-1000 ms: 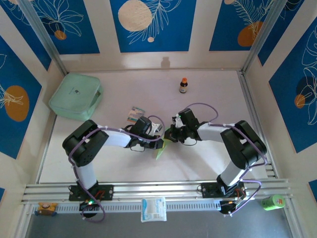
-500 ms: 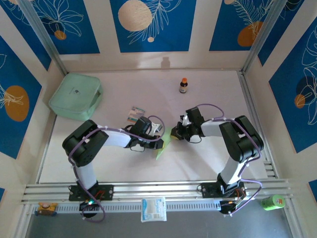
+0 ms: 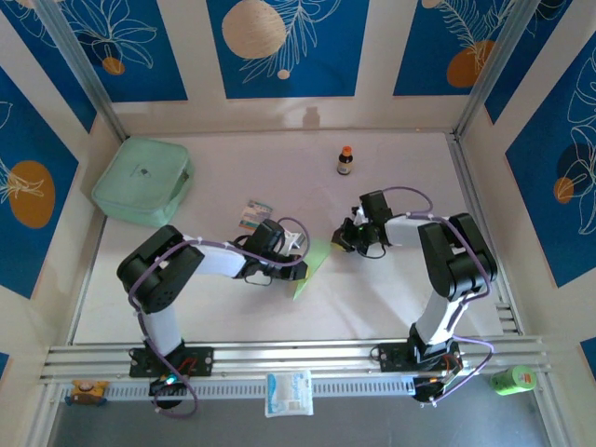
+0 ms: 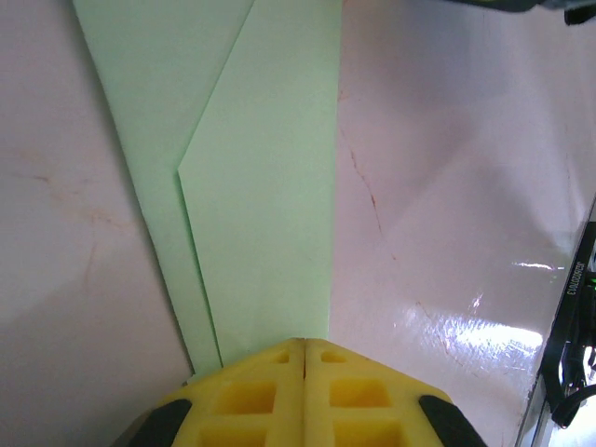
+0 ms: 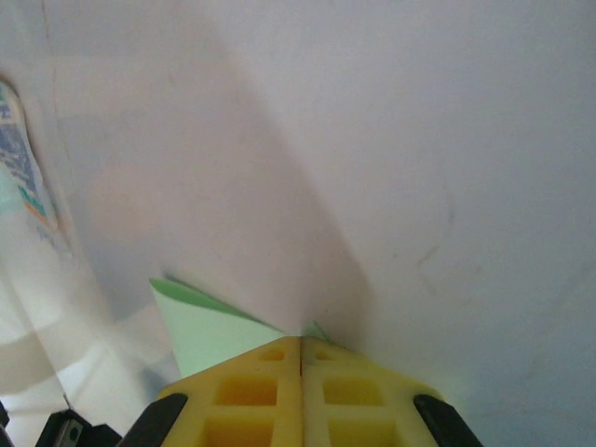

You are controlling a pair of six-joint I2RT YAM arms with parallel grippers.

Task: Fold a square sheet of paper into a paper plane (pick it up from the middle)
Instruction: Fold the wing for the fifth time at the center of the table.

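Seen from my remote station, the pale lime-green paper (image 3: 312, 264), already creased into a long narrow strip, lies on the white bench (image 3: 400, 298) between my two arms, roughly mid-bench. The left claw (image 4: 304, 346) is clenched, its yellow fingers (image 4: 251, 400) meeting with no gap over the near end of the strip; the paper runs out flat from under the tips rather than between them, and I cannot tell whether they press on it. On the left wrist camera, one layer lies folded over another, with a slanted fold edge on the left and a long straight edge on the right. The right claw (image 5: 301, 343) is likewise clenched and grasps nothing I can see; a green corner of the paper shows just left of its tips, and I cannot tell if they touch. A small striped packet (image 3: 254, 214) lies just behind the left wrist. A mint-green box (image 3: 144, 180) sits in the far left corner, and a little orange-capped bottle (image 3: 345, 160) stands near the back, well apart from the paper.
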